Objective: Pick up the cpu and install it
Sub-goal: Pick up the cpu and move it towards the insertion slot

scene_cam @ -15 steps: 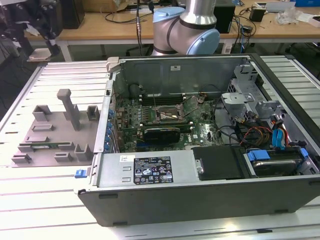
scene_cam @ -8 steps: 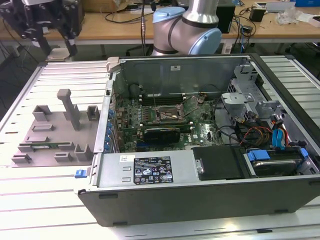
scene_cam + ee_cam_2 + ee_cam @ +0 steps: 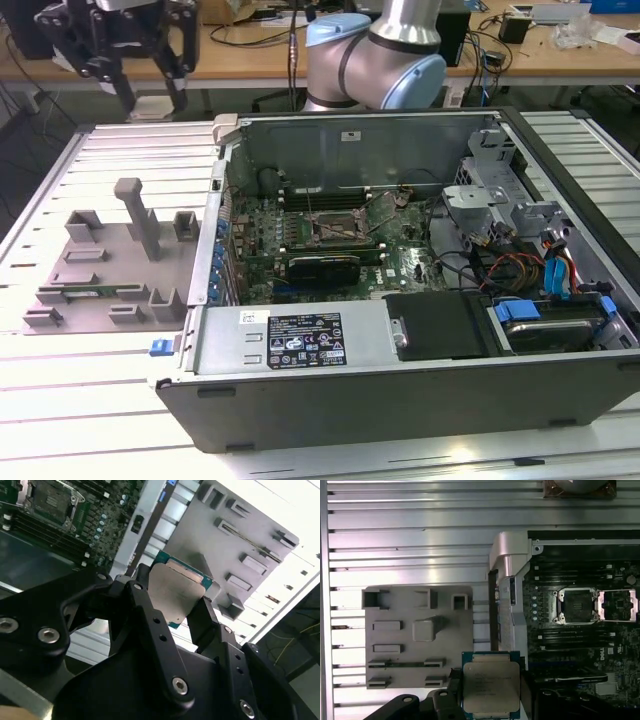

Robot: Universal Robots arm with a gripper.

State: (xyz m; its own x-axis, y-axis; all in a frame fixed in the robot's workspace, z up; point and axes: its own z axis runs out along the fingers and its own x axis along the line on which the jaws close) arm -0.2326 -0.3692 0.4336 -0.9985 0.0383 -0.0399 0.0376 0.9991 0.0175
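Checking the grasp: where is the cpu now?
In both wrist views, the cpu is clamped in the gripper, raised near the grey fixture plate, outside the open computer case.

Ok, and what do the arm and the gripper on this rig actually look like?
The arm is a silver metal tube with rounded grey joints and light blue end caps. The gripper is matte black, with two fingers built from flat linkage bars. These are pinned with silver screw heads and mounted on a blocky black body.
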